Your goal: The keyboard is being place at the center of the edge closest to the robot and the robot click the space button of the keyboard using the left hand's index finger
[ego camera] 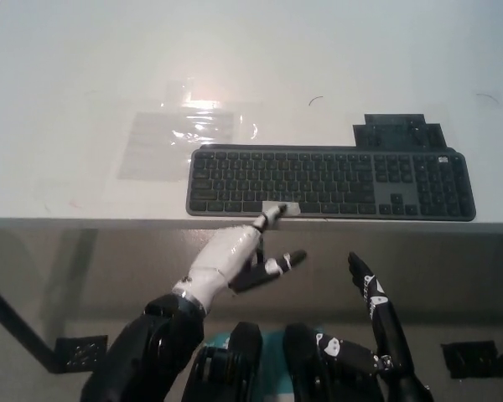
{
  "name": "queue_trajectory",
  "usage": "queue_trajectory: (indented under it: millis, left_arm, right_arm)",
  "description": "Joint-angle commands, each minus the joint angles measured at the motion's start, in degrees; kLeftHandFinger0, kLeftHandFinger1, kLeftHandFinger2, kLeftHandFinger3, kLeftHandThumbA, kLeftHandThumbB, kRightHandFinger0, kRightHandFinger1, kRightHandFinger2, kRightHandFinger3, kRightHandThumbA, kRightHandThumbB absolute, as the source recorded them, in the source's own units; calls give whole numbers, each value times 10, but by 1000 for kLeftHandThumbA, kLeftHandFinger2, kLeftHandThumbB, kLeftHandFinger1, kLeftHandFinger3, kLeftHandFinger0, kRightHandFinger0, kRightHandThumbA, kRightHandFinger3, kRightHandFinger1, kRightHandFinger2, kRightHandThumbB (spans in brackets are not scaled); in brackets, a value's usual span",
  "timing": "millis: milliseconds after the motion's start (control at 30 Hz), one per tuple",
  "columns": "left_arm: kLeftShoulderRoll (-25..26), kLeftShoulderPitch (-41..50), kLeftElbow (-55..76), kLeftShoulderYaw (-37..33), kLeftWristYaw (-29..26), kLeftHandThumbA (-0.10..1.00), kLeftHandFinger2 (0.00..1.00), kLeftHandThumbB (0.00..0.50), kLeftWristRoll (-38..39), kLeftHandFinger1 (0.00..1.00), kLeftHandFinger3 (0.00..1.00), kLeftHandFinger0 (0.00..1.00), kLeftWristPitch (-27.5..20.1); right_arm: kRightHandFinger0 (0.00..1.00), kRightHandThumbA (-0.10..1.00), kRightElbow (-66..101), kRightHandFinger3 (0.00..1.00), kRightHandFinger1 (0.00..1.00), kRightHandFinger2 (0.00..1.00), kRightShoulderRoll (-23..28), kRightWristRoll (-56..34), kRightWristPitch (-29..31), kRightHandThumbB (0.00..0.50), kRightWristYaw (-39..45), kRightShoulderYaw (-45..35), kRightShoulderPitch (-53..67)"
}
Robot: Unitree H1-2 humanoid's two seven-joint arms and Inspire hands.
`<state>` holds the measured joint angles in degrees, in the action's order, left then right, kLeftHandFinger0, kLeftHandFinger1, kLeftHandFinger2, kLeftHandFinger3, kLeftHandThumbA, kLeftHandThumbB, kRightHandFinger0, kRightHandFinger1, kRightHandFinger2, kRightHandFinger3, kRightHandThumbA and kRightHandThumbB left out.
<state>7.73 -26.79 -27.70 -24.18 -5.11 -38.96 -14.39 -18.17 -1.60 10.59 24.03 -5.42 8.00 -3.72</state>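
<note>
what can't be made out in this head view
Left hand fingertip on the keyboard: the finger covers the key at the front row, so a press cannot be confirmed.
Key legends: too small and blurred to read.
Right hand: its wrist merges with dark shapes near the bottom edge.
Black plate: its near edge is hidden behind the keyboard, so what it is stays unclear.

Bright overhead light; glare patch on table [203,105]; slight softness overall.
</note>
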Motion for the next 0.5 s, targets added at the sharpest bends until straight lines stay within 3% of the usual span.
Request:
queue_trajectory:
  millis: [0, 133, 200, 267, 300, 400, 467]
  left_arm:
    - [9, 49, 160, -13, 43, 1000, 146, 372, 2, 76, 1000, 0, 11]
    - [9, 59, 194, -11, 52, 1000, 152, 367, 4, 69, 1000, 0, 15]
    - [18, 93, 400, -2, 99, 1000, 40, 385, 45, 1, 1000, 0, 35]
    - [18, 97, 442, 2, 102, 1000, 0, 399, 47, 0, 1000, 0, 34]
    - [23, 108, 531, 12, 120, 1000, 0, 454, 76, 0, 1000, 0, 60]
    - [21, 110, 534, 14, 125, 1000, 0, 458, 76, 0, 1000, 0, 63]
    - [44, 130, 645, 39, 131, 1000, 0, 500, 124, 0, 1000, 0, 87]
  right_arm:
    - [1000, 1000, 12, 1000, 1000, 1000, -1, 5, 29, 334, -11, 2, -13]
    - [1000, 1000, 12, 1000, 1000, 1000, -1, 3, 29, 334, -11, 2, -12]
    - [1000, 1000, 13, 1000, 1000, 1000, -1, 7, 29, 329, -12, 3, -11]
    - [1000, 1000, 13, 1000, 1000, 1000, -2, 4, 29, 328, -10, 3, -10]
    - [1000, 1000, 10, 1000, 1000, 1000, -2, -4, 29, 332, -8, 3, -11]
    - [1000, 1000, 10, 1000, 1000, 1000, -2, -4, 29, 331, -8, 3, -11]
    - [1000, 1000, 10, 1000, 1000, 1000, -5, 5, 29, 350, -14, 3, -8]
